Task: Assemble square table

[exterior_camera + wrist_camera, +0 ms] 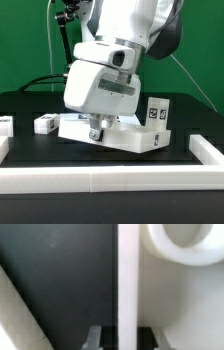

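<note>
Exterior view:
- The square tabletop (135,138) lies flat on the black table (30,108), near the middle and just behind the white rail (110,178) along the near side.
- The gripper (97,130) points down at a slant onto the tabletop's edge on the exterior view's left. The fingertips show below the arm's bulk here.
- A loose leg (45,123) lies on the exterior view's left, just beside the tabletop. An upright leg (156,112) with tags stands at its far right corner. I cannot tell whether that one is screwed in.

Wrist view:
- The fingers (95,338) are clenched on the tabletop's thin raised rim (125,280), one on each side of it. The black table lies on one side of the rim and the tabletop's white face (175,297) on the other.
- A round socket (185,246) shows in that face, ahead of the grip.

Doing this step well, as I judge it:
- The step looks like dragging or turning the tabletop into place.
- The pinch is narrow, so move slowly, low and level so the rim cannot slip or the slab twist.
- Steer clear of the loose leg and the near rail.
</note>
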Robot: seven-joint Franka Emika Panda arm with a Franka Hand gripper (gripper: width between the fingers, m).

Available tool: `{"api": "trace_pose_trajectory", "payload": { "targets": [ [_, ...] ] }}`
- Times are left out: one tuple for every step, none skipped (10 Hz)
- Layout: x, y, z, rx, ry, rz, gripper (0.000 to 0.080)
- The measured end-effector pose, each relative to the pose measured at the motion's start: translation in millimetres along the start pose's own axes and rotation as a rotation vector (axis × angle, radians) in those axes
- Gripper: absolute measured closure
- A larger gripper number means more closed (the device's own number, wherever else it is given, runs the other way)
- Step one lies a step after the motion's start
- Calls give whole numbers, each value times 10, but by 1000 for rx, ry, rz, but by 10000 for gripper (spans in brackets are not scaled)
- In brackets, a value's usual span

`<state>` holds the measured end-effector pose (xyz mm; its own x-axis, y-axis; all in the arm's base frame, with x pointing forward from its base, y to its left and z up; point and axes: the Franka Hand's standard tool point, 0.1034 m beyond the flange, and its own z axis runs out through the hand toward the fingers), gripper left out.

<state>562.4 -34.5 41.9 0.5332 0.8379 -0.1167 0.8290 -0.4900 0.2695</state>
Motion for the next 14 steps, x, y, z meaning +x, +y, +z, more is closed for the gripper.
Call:
{"api": "trace_pose_trajectory", "payload": {
  "targets": [
    [90,34,-18,-4,7,-1,745],
    [185,97,-16,-11,11,-9,746],
    [255,154,6,-21,13,-25,746],
    [369,199,24,-25,9,-40,745],
    [484,220,24,-15,-7,-45,745],
    [486,241,18,-22,-2,-45,745],
    [465,249,21,-21,-3,-43,745],
    [467,251,19,-21,-3,-41,745],
    [462,255,20,-22,-3,-53,745],
    [451,266,22,-27,-10,-132,745],
    [440,275,26,-31,-17,-193,745],
    [486,285,11,-36,-22,-230,745],
    [576,300,-16,-47,-25,-296,745],
    [701,290,-46,-56,-26,-344,746]
  ]
}}
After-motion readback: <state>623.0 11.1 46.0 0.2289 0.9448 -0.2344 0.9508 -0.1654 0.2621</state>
